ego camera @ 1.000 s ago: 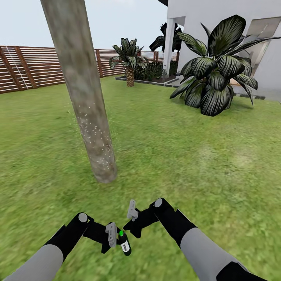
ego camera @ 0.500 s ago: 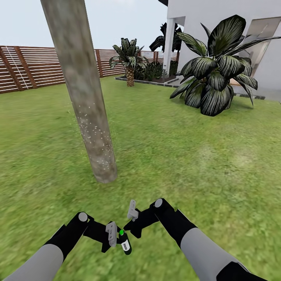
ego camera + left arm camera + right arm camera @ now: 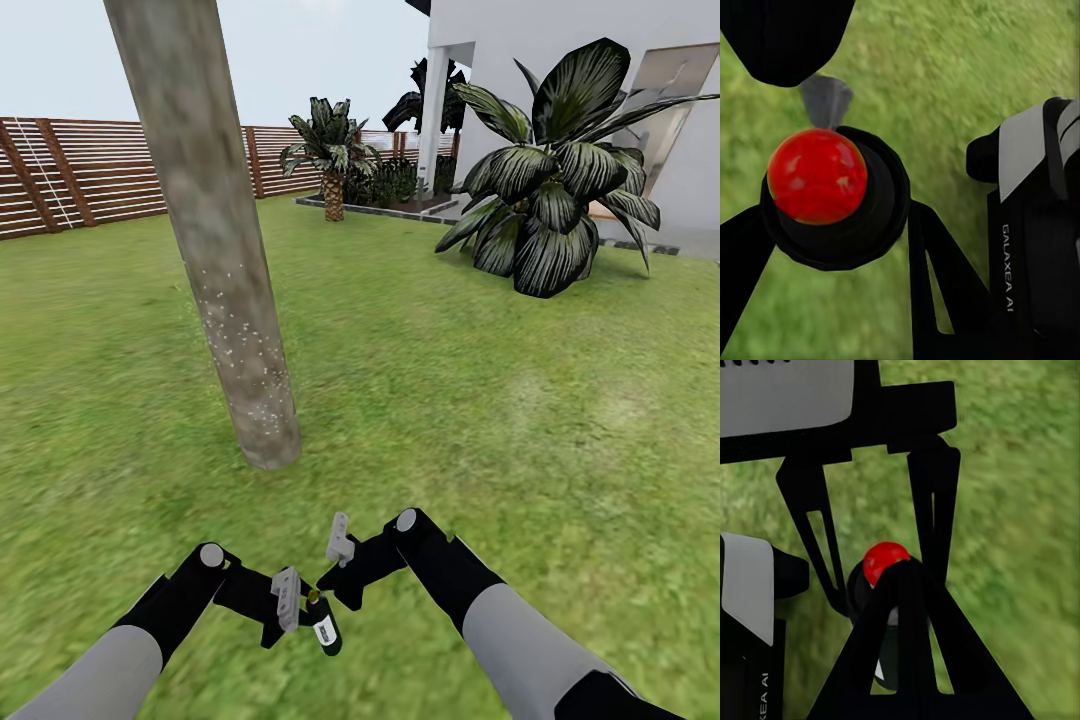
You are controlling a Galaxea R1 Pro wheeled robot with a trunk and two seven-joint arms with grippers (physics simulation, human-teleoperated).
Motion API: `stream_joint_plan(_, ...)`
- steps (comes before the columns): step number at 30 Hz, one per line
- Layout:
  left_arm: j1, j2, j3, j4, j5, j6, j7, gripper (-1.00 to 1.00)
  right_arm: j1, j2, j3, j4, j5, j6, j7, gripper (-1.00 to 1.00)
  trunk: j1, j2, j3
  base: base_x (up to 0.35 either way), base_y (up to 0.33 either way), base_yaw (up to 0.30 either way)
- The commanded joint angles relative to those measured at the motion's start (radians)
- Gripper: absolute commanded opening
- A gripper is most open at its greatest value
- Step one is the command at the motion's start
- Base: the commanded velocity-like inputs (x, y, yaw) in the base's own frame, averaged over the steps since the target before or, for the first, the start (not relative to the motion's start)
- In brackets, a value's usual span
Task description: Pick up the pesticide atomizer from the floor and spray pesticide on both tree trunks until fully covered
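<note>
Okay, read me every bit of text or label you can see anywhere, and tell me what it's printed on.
"GALAXEA AI": white letters on the black gripper body in the left wrist view.
"EA AI": the same brand, cut off, on the black gripper body in the right wrist view.
White label on the small dark spray bottle: too small to read.

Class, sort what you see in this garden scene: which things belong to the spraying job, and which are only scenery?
Belongs to the job:
- small dark pesticide atomizer with white label, at the left gripper
- thick mottled grey-brown tree trunk
- pale pesticide specks on the trunk

Only scenery:
- broad-leaved dark bush
- short palm
- brown slatted fence
- white house wall
</note>
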Motion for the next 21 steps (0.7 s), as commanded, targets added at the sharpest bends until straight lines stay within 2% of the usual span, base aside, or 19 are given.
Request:
stream_joint_plan(1, 0.0, 0.0, 0.0, 0.0, 0.0, -0.001, 0.0, -1.0, 0.0, 0.0, 0.0, 0.0, 0.0, 0.0, 0.0, -1.0, 0.0, 0.0, 0.0, 0.0, 0.0, 0.0)
stream_joint_plan(7, 0.0, 0.0, -0.001, 0.001, 0.01, -0.002, 0.001, -1.0, 0.0, 0.0, 0.0, 0.0, 0.0, 0.0, 0.0, -1.0, 0.0, 0.0, 0.0, 0.0, 0.0, 0.0)
stream_joint_plan(9, 0.0, 0.003, -0.009, 0.008, -0.005, 0.003, 0.011, -1.0, 0.0, 0.0, 0.0, 0.0, 0.0, 0.0, 0.0, -1.0, 0.0, 0.0, 0.0, 0.0, 0.0, 0.0)
stream_joint_plan(10, -0.001, 0.01, -0.009, 0.008, -0.034, 0.005, 0.015, -1.0, 0.0, 0.0, 0.0, -0.001, 0.0, 0.0, 0.0, -1.0, 0.0, 0.0, 0.0, 0.0, 0.0, 0.0)
stream_joint_plan(11, -0.012, 0.021, -0.006, 0.008, -0.101, 0.012, 0.019, -1.0, 0.0, 0.0, 0.0, -0.001, 0.0, 0.0, 0.0, -1.0, 0.0, 0.0, 0.0, 0.0, 0.0, 0.0)
stream_joint_plan(13, -0.031, 0.051, -0.003, 0.012, -0.194, 0.034, 0.021, -1.0, 0.0, 0.0, 0.0, -0.001, 0.0, 0.0, 0.0, -1.0, 0.0, 0.0, 0.0, 0.0, 0.0, 0.0)
stream_joint_plan(14, -0.035, 0.068, -0.002, 0.013, -0.22, 0.051, 0.025, -1.0, 0.0, -0.001, 0.0, -0.002, 0.0, 0.0, 0.0, -1.0, 0.0, 0.0, 0.0, 0.0, 0.0, 0.0)
stream_joint_plan(16, -0.035, 0.11, 0.003, 0.014, -0.239, 0.079, 0.055, -1.0, 0.0, -0.002, -0.001, -0.002, 0.001, 0.0, 0.0, -1.0, 0.0, 0.0, 0.0, 0.0, 0.0, 0.0)
stream_joint_plan(17, -0.033, 0.123, 0.018, 0.014, -0.241, 0.085, 0.089, -1.0, 0.0, -0.003, -0.002, -0.001, 0.001, 0.0, -0.002, -1.0, 0.0, 0.0, 0.0, 0.0, 0.0, 0.0)
stream_joint_plan(18, -0.03, 0.13, 0.053, 0.017, -0.24, 0.088, 0.142, -1.0, 0.0, -0.008, -0.003, 0.0, 0.001, 0.0, -0.005, -1.0, 0.0, 0.0, 0.0, 0.0, 0.0, 0.0)
stream_joint_plan(19, -0.024, 0.134, 0.122, 0.021, -0.236, 0.093, 0.211, -1.0, 0.001, -0.021, -0.005, 0.002, 0.0, 0.0, -0.025, -1.0, 0.0, 0.0, 0.0, 0.0, 0.0, 0.0)
stream_joint_plan(20, -0.012, 0.134, 0.185, 0.035, -0.23, 0.096, 0.252, -1.0, 0.001, -0.033, -0.009, 0.008, -0.001, -0.001, -0.065, -1.0, 0.0, 0.0, 0.0, 0.0, 0.0, 0.0)
stream_joint_plan(21, 0.009, 0.131, 0.27, 0.068, -0.217, 0.098, 0.294, -1.0, 0.002, -0.042, -0.029, 0.032, -0.002, -0.002, -0.155, -1.0, 0.0, 0.0, 0.0, 0.0, 0.0, 0.0)
